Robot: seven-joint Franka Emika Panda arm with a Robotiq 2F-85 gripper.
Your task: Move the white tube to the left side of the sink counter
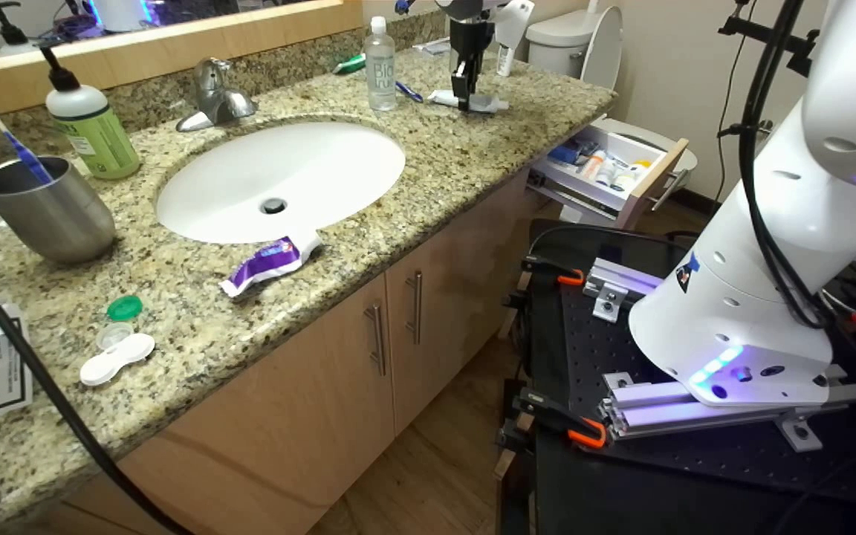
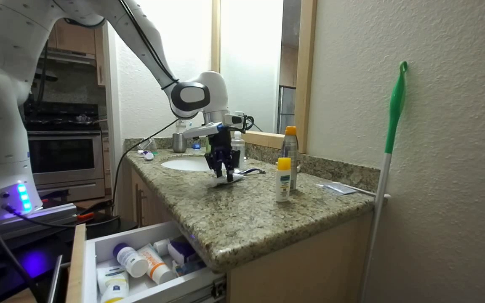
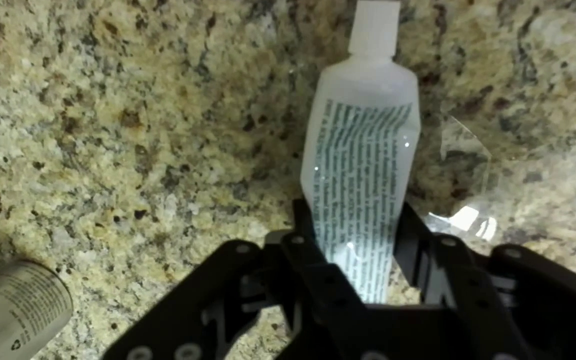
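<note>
wrist view looks down on the white tube (image 3: 360, 150), lying flat, its cap (image 3: 374, 30) on and pointing away from the hand (image 3: 353, 220). facing the basin (image 1: 339, 163) from the cabinet doors (image 1: 465, 253), the tube is right of the basin, on the speckled worktop (image 1: 435, 178). the hand stands part-way open, its fingers (image 3: 313, 250) one at each long edge of the tube's tail half; whether they press on it i cannot tell. the tube should be light, limp and hard to break, with a smooth skin that may slip a little. pinched edge to edge, so flat a body will likely buckle before it holds, so a slow, firm squeeze seems best. a hold nearer the middle would probably balance better; from the tail half, the cap end may droop or swing. the shoulder (image 3: 368, 82) below the cap looks stiffest. farther out, a see-through bottle (image 1: 381, 74) stands upright just beside the basin, on the tube's side, easy to knock. a purple-and-white tube (image 1: 268, 264) lies at the basin's front rim; a metal cup (image 1: 56, 215) stands left of the basin, probably the end to aim for.
</note>
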